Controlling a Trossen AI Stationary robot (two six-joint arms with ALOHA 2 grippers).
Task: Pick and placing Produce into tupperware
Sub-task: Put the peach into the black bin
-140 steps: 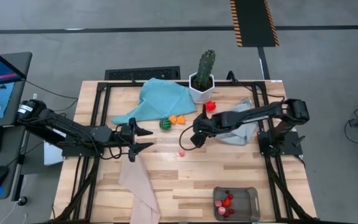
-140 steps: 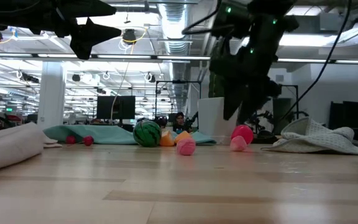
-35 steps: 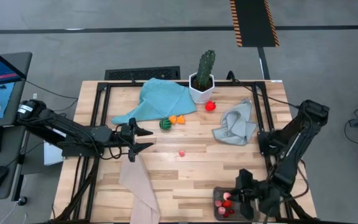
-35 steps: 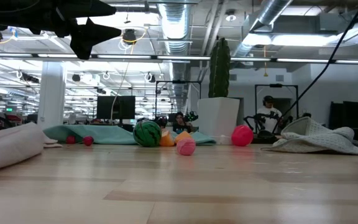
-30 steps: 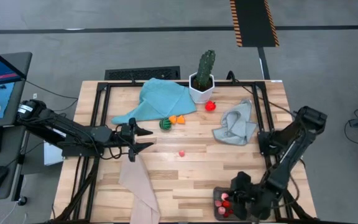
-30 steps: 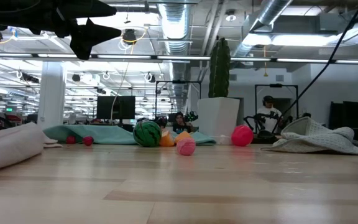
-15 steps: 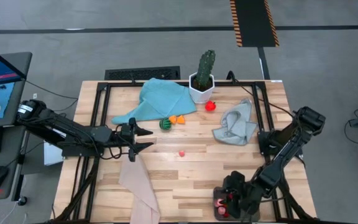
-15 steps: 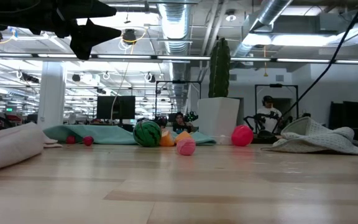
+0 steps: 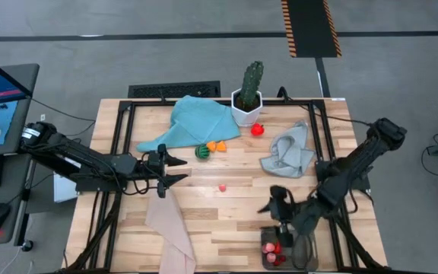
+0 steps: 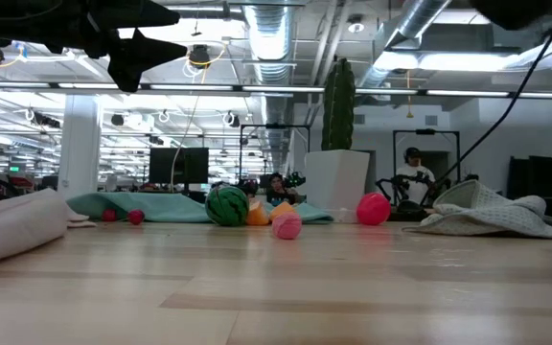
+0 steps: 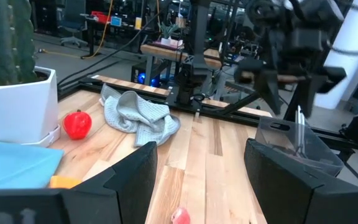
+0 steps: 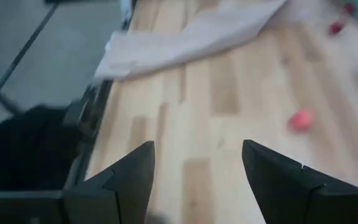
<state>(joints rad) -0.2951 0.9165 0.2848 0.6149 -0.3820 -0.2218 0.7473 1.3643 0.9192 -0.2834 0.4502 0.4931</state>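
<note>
High view: the right pincer (image 9: pixel 269 204) is seen above the near right part of the counter (image 9: pixel 226 221), just beside the far left corner of the tupperware (image 9: pixel 304 248). Its fingers are spread and nothing is pinched between them, as the right wrist view also shows. The tupperware sits at the near right edge of the counter, and several red and pink pieces of produce (image 9: pixel 271 248) lie inside it.

The left pincer (image 9: pixel 182 170) is held over the left middle of the counter with its fingers spread and empty.

More produce is left out on the counter: a small pink piece (image 9: pixel 222 187) lies alone near the centre, a green striped ball (image 9: pixel 201 151) and orange pieces (image 9: pixel 217 146) rest against the near edge of a teal cloth (image 9: pixel 196 120), and a red piece (image 9: pixel 258 129) lies just beside the white pot of a cactus (image 9: pixel 249 93) at the far side. A grey cloth (image 9: pixel 288 152) is crumpled right of centre, and a beige cloth (image 9: pixel 170 228) hangs off the near left edge.
</note>
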